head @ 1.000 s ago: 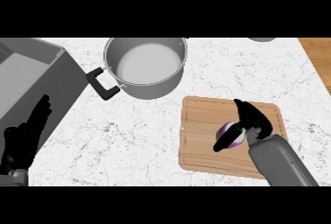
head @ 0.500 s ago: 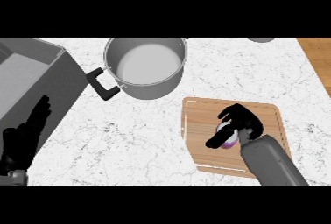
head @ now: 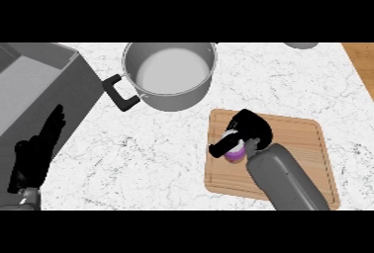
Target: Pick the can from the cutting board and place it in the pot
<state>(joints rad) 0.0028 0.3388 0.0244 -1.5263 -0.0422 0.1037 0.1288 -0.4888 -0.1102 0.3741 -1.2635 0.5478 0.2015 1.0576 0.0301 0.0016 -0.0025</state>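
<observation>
Curling over the purple can (head: 234, 154), the right hand (head: 248, 129) has its fingers and thumb bent round it, so that only the lower part of the can and a pale strip of its top show beneath the black palm. The can is held just above the wooden cutting board (head: 306, 148), toward the board's left side, and the board lies near the right edge of the white marbled counter (head: 146, 163), close to the front. The right grey forearm (head: 285, 183) comes up from the front edge across the middle of the board.

The grey pot (head: 171, 74) stands at the back of the counter, about midway along it, close to the board's far left corner. Its black handle (head: 120, 92) juts out toward the front left. The inside of the pot looks bare and pale.

At the left edge of the counter sits a large grey box-like unit (head: 36, 84). The left hand (head: 36, 148) rests near the front left corner, fingers straight and pointing away toward the back, holding nothing. A brown strip (head: 361, 59) shows at the back right corner.
</observation>
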